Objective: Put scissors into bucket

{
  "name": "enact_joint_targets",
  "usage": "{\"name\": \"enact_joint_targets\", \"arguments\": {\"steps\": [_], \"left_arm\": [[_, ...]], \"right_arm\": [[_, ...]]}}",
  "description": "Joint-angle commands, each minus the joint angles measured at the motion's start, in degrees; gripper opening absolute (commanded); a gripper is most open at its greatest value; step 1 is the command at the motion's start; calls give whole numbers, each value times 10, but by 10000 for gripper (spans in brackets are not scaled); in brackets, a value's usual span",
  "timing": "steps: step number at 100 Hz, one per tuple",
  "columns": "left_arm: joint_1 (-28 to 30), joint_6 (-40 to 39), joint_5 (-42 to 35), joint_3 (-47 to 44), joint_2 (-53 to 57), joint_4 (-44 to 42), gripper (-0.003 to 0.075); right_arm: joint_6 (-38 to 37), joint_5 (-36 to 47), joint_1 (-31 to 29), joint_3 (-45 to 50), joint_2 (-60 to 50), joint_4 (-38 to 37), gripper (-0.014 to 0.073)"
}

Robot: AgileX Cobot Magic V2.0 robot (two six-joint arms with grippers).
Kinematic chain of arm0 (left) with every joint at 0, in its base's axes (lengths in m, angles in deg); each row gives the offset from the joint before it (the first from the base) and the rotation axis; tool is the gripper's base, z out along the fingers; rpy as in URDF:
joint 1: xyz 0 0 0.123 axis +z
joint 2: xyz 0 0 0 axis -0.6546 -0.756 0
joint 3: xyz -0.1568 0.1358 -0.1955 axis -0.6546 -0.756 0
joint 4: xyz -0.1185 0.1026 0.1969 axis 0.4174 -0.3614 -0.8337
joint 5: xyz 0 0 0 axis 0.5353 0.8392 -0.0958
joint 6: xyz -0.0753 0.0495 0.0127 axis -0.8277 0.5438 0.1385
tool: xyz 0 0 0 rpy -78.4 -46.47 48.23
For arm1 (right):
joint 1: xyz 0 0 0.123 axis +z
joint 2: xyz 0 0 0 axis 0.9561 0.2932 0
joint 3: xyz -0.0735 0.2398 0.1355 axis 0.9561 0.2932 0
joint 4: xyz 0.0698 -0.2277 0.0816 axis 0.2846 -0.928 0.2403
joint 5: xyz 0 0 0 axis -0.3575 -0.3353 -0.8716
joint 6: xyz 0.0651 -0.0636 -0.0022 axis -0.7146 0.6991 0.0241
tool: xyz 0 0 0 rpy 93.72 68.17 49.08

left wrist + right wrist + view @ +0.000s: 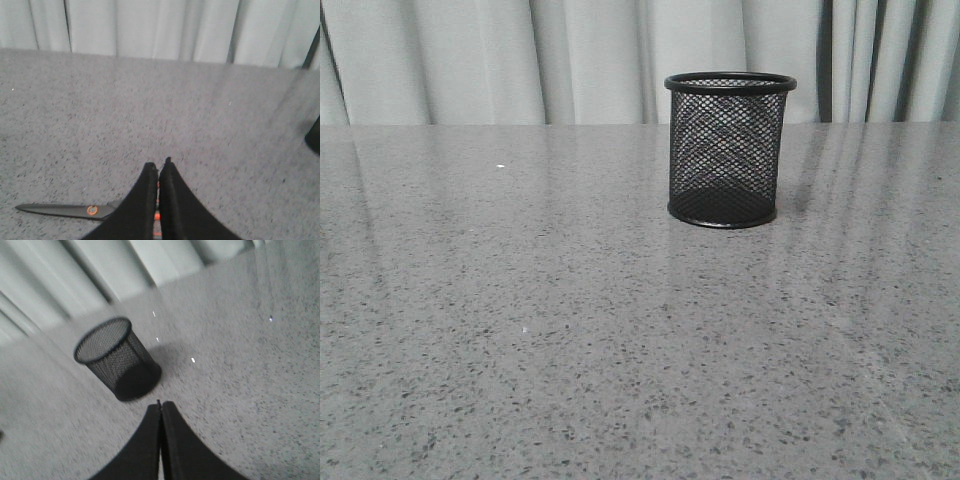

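The bucket (728, 150), a black wire-mesh cup, stands upright on the grey speckled table, right of centre and towards the back. The scissors (65, 209) show only in the left wrist view. They lie flat on the table with dark blades and an orange pivot ring. Their handle end is hidden behind my left gripper (158, 167), which is shut with nothing seen between its jaws. My right gripper (161, 407) is shut and empty, held well back from the bucket (117, 360), whose inside looks empty. Neither gripper nor the scissors show in the front view.
The grey speckled table (520, 330) runs back to pale curtains (470, 60). A dark bit of the bucket's base (314, 137) shows at the edge of the left wrist view.
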Motion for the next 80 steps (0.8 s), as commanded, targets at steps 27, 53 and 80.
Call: {"name": "enact_joint_targets", "arguments": {"steps": [27, 53, 80], "left_arm": [[2, 64, 147, 169, -195, -7, -21], [2, 112, 186, 186, -249, 8, 20], [2, 173, 208, 208, -286, 28, 405]], "right_arm": [[42, -133, -3, -200, 217, -66, -43], [83, -166, -3, -227, 249, -40, 206], [83, -168, -3, -228, 251, -40, 490]]}}
